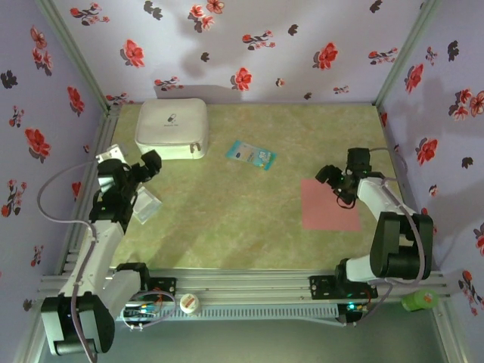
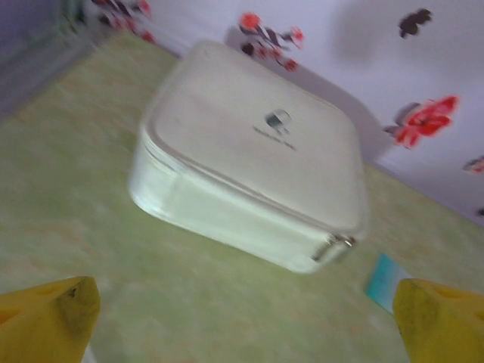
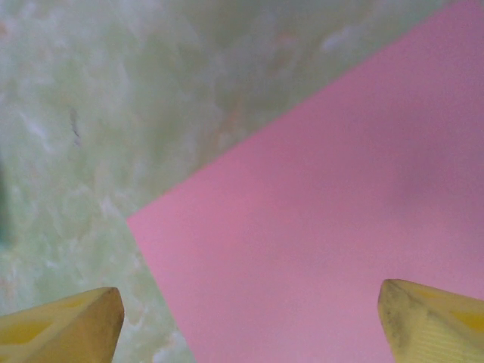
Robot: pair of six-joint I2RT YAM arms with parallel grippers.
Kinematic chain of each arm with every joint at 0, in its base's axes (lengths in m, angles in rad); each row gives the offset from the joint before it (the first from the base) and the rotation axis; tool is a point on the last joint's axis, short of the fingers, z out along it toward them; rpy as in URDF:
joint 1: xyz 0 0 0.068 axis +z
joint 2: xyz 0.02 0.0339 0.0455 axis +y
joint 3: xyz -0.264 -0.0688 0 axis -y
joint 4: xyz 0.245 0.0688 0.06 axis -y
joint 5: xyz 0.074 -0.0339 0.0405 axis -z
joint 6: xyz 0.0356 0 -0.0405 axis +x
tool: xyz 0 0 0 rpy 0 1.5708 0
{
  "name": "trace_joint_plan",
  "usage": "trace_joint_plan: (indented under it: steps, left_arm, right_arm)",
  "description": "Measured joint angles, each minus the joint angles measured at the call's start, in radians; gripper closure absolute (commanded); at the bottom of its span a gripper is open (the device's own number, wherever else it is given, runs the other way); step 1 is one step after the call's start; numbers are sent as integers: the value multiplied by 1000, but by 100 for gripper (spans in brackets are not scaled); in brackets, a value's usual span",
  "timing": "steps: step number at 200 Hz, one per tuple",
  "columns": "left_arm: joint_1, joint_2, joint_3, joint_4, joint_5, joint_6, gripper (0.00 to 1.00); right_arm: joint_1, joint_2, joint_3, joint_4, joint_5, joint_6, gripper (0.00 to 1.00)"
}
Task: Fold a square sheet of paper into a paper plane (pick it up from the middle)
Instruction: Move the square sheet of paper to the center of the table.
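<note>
Yellow fingertips [image 3: 60,325] of the right jaws stand wide apart and hold nothing, poised above one corner of the square sheet of paper [image 3: 325,227]. That sheet lies flat and unfolded on the right side of the worktop [image 1: 227,219]. Judgement: the jaws sit over the sheet's edge, not its middle. They should move inward to centre before descending, then pinch lightly to raise a ridge without dragging the sheet. Left jaws, equally wide and empty, face the white case [image 2: 249,151], well apart from the sheet.

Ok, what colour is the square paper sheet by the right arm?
The square sheet of paper is plain salmon-pink; clearest in the right wrist view.
</note>
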Motion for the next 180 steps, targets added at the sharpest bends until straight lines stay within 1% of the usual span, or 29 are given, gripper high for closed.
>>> trace_joint_plan:
  steps: [18, 39, 67, 92, 116, 143, 180]
  left_arm:
    - [-32, 0, 0, -33, 42, -59, 0]
    - [-109, 14, 0, -58, 71, -100, 1]
    - [-205, 74, 14, -116, 74, -122, 0]
    - [-278, 119, 31, -135, 73, -127, 0]
    - [-338, 149, 47, -142, 69, -130, 4]
    - [-377, 178, 60, -143, 63, -132, 3]
    - [-397, 212, 69, -139, 58, -138, 2]
  right_arm:
    - [0, 15, -12, -15, -8, 5, 17]
    - [0, 18, -25, -29, -8, 6, 19]
    - [0, 41, -25, -42, -31, 3, 21]
    - [1, 74, -26, -47, -44, 3, 21]
    - [14, 82, -37, -37, -49, 15, 22]
    - [67, 82, -54, 19, -61, 70, 22]
    - [200, 87, -73, 122, -56, 212, 22]
